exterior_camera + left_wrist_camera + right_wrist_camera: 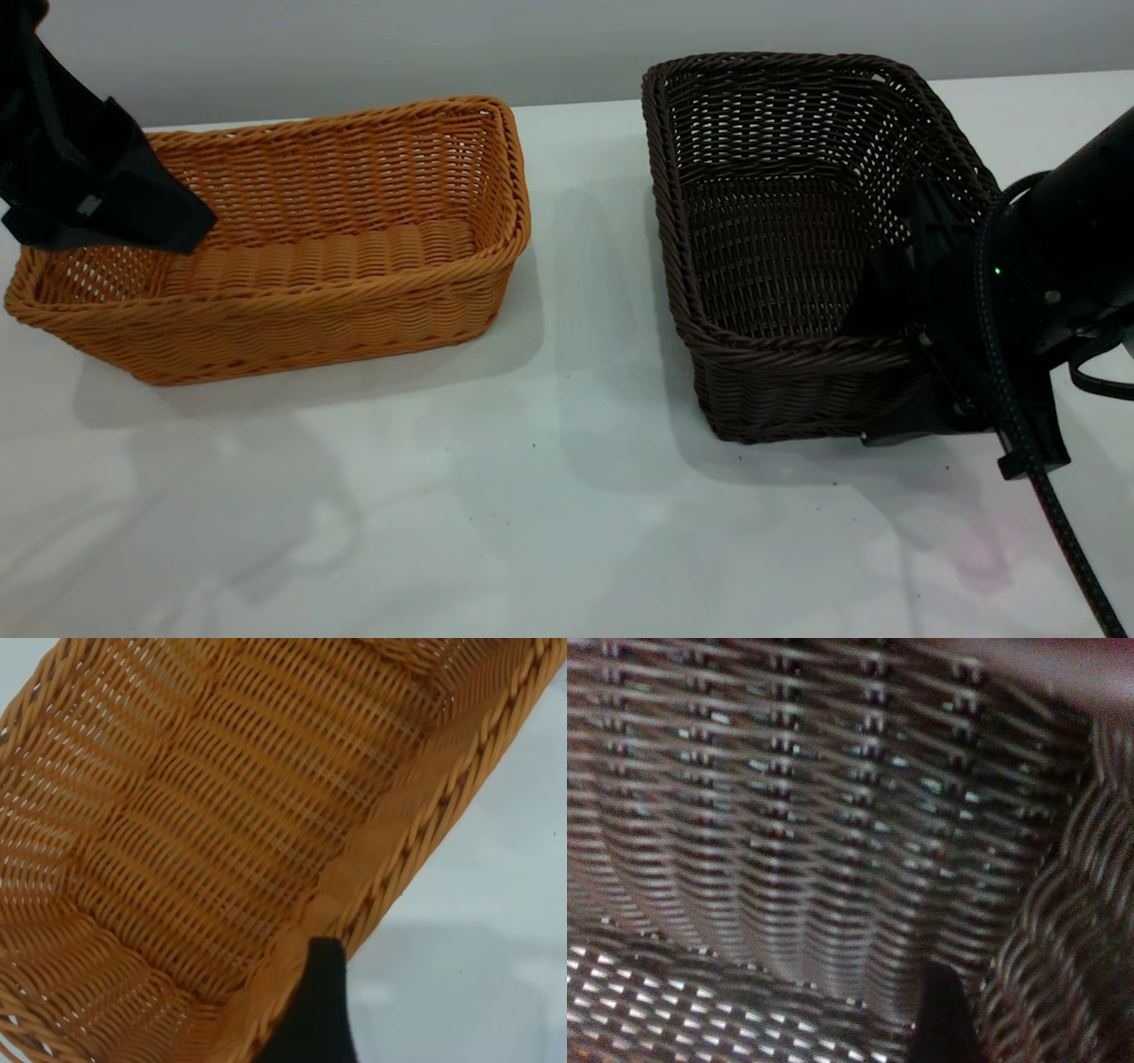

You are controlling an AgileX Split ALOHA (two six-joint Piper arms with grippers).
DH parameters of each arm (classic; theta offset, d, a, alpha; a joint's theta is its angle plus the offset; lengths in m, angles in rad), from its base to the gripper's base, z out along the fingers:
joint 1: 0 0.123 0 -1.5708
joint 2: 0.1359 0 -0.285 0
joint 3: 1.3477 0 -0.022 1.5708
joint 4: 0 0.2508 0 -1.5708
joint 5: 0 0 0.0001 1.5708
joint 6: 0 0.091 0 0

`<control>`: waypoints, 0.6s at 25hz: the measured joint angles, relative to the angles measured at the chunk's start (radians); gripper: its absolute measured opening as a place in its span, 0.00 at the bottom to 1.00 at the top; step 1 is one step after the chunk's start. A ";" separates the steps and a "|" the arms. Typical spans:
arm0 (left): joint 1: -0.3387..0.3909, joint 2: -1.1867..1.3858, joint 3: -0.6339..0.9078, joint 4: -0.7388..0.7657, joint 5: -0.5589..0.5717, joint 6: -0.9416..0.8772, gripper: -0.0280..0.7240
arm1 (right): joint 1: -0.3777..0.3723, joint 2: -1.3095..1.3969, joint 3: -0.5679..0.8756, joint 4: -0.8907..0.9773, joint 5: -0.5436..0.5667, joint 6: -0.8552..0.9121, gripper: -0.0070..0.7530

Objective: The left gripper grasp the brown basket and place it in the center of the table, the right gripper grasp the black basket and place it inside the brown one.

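Orange-tan woven wicker basket point(292, 239) is below the raised left gripper point(319, 1010); jaw state cannot be told.

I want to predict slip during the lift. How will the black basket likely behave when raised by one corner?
The black basket looks like stiff open weave, so probably light and shape-holding. Held at the near corner by the right gripper, it may tilt away. The braided rim probably resists slipping.
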 joint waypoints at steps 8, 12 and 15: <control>0.000 0.000 0.000 0.000 -0.022 -0.001 0.88 | 0.000 0.012 -0.001 -0.001 0.001 -0.010 0.42; 0.000 0.008 0.000 0.020 -0.027 0.000 0.87 | 0.000 0.011 -0.001 -0.002 0.017 -0.010 0.38; 0.000 0.037 0.000 0.041 -0.028 0.001 0.85 | 0.000 0.011 -0.001 -0.002 0.023 -0.019 0.38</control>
